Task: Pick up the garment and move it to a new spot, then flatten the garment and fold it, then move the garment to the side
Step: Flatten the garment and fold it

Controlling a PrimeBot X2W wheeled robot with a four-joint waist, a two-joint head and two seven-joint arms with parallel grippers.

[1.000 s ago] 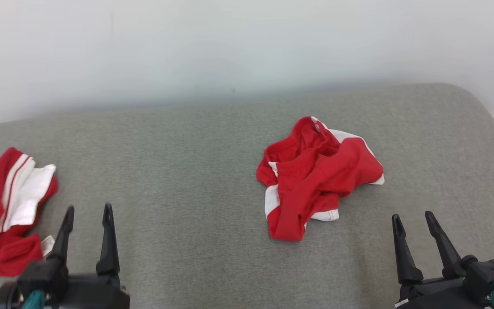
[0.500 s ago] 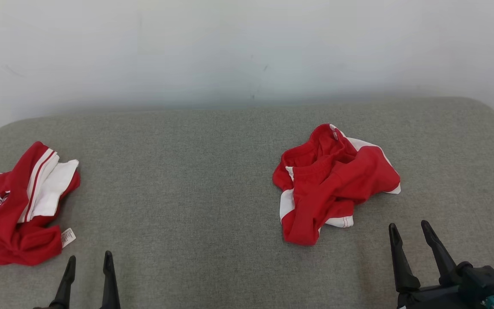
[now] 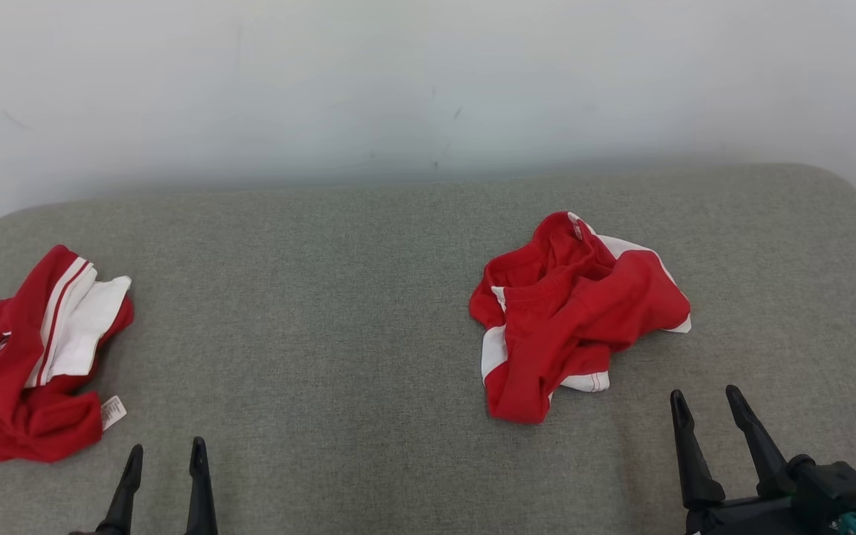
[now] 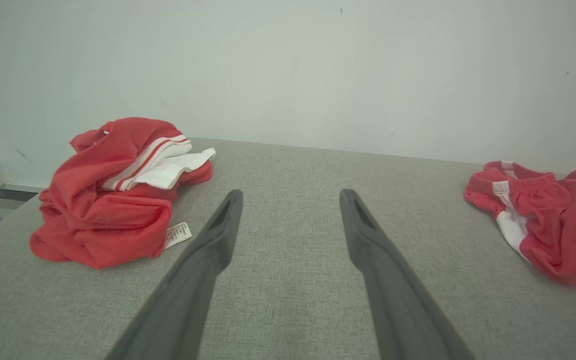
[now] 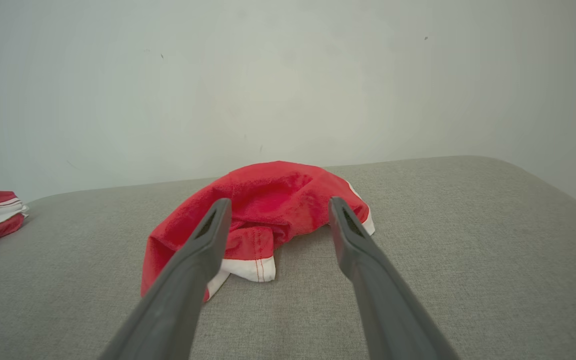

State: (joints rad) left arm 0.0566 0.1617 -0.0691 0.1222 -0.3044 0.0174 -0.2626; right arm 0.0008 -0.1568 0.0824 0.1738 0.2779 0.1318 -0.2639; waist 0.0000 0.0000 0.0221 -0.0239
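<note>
Spreading across the head view, a grey padded surface [image 3: 339, 297] meets a pale wall [image 3: 398, 74] at twelve o'clock. A crumpled red-and-white garment [image 3: 569, 312] lies at three o'clock, a second red heap [image 3: 27, 357] at nine. Bare grey cloth separates the garment from the right gripper [image 3: 703, 394] at five o'clock. The left gripper [image 3: 166, 450] sits at seven. Both have their fingers spread wide, gripping nothing. A white label [image 3: 112, 411] pokes from the heap.

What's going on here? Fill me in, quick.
Nothing is held yet. The robot's left hand and right hand are both open and empty over the grey cushion. A crumpled red-and-white garment lies just ahead of the right hand, untouched; a second red-and-white heap lies off to the left.
</note>
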